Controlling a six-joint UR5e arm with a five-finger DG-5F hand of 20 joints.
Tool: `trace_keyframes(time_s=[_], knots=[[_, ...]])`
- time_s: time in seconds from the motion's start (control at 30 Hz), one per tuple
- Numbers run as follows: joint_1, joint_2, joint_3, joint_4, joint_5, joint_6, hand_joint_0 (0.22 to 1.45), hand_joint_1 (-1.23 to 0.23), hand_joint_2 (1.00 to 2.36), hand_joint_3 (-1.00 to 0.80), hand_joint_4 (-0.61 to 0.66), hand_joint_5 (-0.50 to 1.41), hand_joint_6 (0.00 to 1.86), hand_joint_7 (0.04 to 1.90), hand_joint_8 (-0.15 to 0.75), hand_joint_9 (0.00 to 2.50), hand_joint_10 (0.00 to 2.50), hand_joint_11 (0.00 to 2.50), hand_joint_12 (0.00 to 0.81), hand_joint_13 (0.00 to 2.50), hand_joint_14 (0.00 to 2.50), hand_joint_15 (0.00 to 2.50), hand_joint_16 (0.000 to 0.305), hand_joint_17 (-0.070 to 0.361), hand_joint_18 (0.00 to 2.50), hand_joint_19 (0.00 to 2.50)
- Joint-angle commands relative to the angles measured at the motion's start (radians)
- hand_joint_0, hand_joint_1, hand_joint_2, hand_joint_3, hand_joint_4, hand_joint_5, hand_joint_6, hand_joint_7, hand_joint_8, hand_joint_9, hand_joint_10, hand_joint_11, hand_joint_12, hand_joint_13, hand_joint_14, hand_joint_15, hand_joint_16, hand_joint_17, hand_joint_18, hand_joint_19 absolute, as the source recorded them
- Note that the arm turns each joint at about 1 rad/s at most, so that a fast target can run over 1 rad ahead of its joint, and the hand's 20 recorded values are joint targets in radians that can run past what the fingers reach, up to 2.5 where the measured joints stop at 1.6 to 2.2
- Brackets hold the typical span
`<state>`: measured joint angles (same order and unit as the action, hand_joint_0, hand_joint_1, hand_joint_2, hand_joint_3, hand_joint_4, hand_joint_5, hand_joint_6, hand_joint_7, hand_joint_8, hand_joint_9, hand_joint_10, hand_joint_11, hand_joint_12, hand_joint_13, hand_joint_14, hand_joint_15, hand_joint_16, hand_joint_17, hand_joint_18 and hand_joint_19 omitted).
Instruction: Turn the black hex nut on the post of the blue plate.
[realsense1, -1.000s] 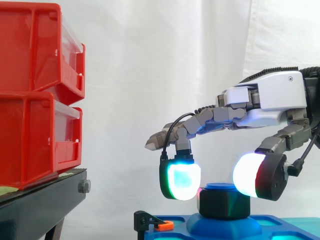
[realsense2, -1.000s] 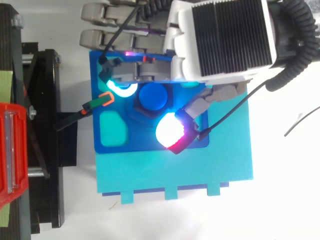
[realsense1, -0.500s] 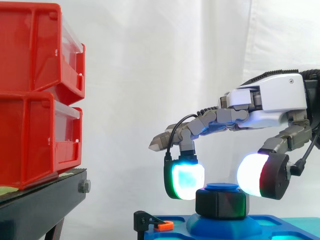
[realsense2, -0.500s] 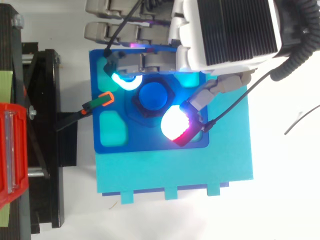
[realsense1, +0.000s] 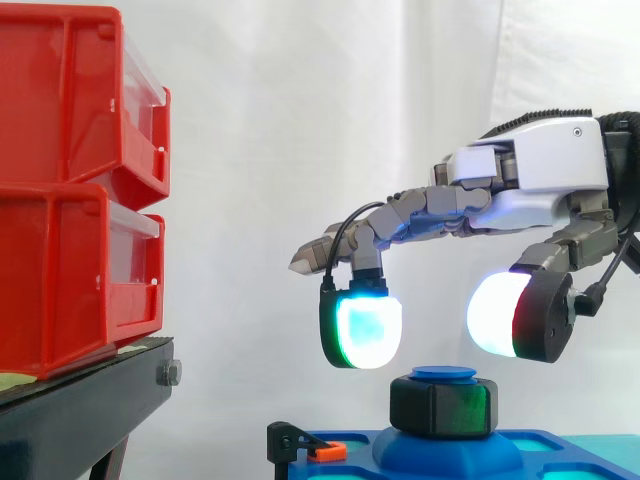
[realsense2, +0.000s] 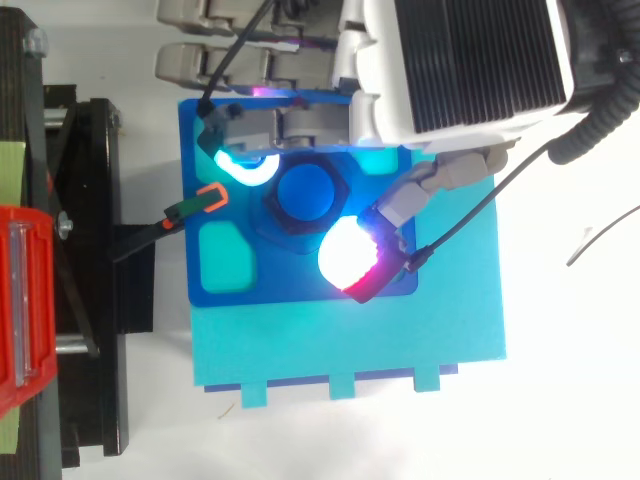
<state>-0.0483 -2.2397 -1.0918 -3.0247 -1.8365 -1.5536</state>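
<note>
Two red bins (realsense1: 70, 270); one black hex nut (realsense1: 443, 405) — one blue plate (realsense2: 300, 283).

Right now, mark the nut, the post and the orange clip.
nut (realsense1: 443, 408): side view, front face of the hex.
post (realsense2: 309, 190): top view, middle of its round blue top.
orange clip (realsense1: 328, 451): side view, its orange part at the plate's left end.

Hand (realsense1: 530, 190) palm-down, level (glowing fingertips (realsense1: 365, 335) apart)
</note>
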Motion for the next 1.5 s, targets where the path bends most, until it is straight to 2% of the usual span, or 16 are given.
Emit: trace_keyframes(time_s=[0.0,0.17,0.27,0.57,0.83,1.1,1.3,1.4,1.47], knots=[[0.007,0.000,0.004,0.007,0.006,0.000,0.39,-0.55,1.00,-0.50,0.25,-0.20,0.54,1.14,0.274,0.19,0.00,0.03,0.415,0.13,0.00,0.04,0.066,0.148,0.00,0.02],[0.018,-0.001,0.004,0.009,0.025,0.000,0.39,-0.55,1.00,-0.50,0.25,-0.20,0.53,1.15,0.273,0.19,0.00,0.04,0.415,0.13,0.00,0.04,0.066,0.148,0.00,0.03],[0.031,0.000,0.004,0.004,0.046,0.000,0.39,-0.53,1.00,-0.50,0.25,-0.20,0.53,1.16,0.272,0.19,0.00,0.04,0.415,0.13,0.00,0.04,0.065,0.147,0.00,0.03],[0.059,-0.001,0.003,-0.006,0.074,0.000,0.39,-0.51,1.00,-0.50,0.25,-0.19,0.50,1.19,0.271,0.19,0.00,0.04,0.415,0.13,0.00,0.04,0.065,0.147,0.00,0.02],[0.079,-0.001,0.001,-0.006,0.105,-0.008,0.40,-0.61,1.00,-0.50,0.24,-0.21,0.50,1.06,0.265,0.18,0.00,0.03,0.410,0.13,0.00,0.04,0.065,0.146,0.00,0.03],[0.087,-0.001,-0.005,-0.002,0.118,-0.023,0.40,-0.64,1.00,-0.50,0.23,-0.22,0.50,1.04,0.258,0.18,0.00,0.03,0.406,0.12,0.00,0.04,0.064,0.144,0.00,0.02],[0.091,-0.001,-0.023,0.000,0.123,-0.023,0.41,-0.60,1.00,-0.50,0.23,-0.22,0.50,1.04,0.259,0.18,0.00,0.02,0.405,0.12,0.00,0.04,0.064,0.143,0.00,0.02],[0.093,-0.001,-0.048,0.023,0.123,-0.023,0.41,-0.58,1.00,-0.50,0.23,-0.21,0.50,1.05,0.258,0.18,0.00,0.03,0.406,0.12,0.00,0.04,0.064,0.143,0.00,0.02],[0.093,-0.001,-0.048,0.035,0.123,-0.022,0.41,-0.58,1.00,-0.50,0.24,-0.21,0.50,1.05,0.259,0.18,0.00,0.03,0.406,0.12,0.00,0.04,0.064,0.143,0.00,0.02]])
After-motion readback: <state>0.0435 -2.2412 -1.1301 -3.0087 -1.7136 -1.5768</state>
